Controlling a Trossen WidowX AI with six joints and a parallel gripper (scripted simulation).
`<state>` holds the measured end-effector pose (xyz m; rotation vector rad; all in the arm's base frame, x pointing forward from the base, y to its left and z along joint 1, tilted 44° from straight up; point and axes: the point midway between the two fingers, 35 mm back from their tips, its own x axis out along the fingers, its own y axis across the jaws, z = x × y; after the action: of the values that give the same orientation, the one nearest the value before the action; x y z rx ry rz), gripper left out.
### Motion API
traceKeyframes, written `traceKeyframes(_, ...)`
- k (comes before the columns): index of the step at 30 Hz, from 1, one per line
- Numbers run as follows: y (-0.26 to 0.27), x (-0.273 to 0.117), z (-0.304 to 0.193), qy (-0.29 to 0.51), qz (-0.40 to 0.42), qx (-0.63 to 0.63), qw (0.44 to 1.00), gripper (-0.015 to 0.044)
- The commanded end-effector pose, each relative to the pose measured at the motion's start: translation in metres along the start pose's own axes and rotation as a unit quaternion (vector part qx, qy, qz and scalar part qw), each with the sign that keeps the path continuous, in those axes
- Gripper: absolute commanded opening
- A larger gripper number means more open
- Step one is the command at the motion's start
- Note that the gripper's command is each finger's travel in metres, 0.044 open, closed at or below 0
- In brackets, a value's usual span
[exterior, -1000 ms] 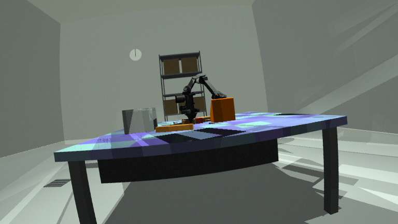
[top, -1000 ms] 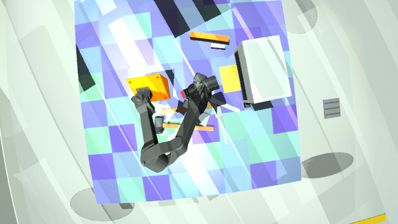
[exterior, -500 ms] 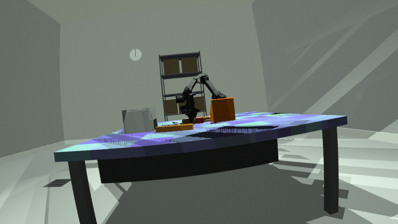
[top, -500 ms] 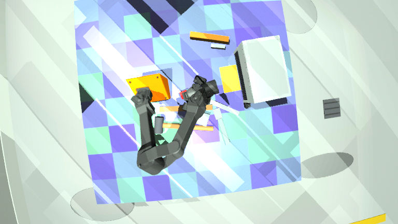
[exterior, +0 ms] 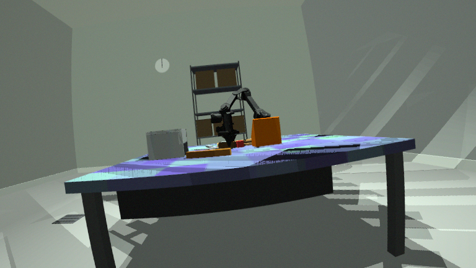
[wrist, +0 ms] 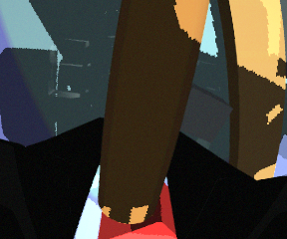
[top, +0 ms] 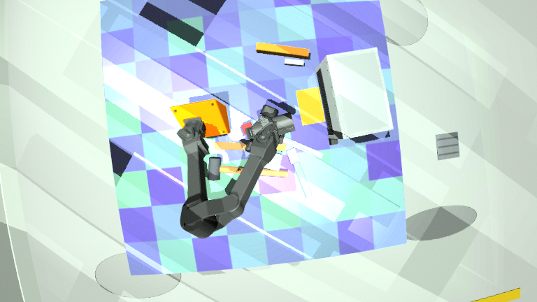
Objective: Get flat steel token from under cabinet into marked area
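Observation:
The pale cabinet stands at the right in the top view, with dark vent slots facing the yellow marked area. I cannot make out the token in any view. My gripper points down, left of the marked area, its fingertips close to table height. It is shut on a wooden stick, which runs lengthwise between the fingers. The arm hides the stick's middle in the top view. I cannot tell whether the stick touches the table.
A mallet with a grey head and wooden handle lies beside the stick. A red block is close to the gripper. An orange block stands left. An orange bar and small white block lie behind.

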<state>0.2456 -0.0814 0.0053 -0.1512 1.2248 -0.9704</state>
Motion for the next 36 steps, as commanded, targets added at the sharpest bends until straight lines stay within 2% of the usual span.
traceKeyframes(1, -0.005, -0.001, 0.002, -0.003, -0.001, 0.004, 1.000, 0.0000)
traceKeyframes(36, -0.030, -0.001, 0.009, -0.004, -0.002, 0.004, 1.000, 0.0000)
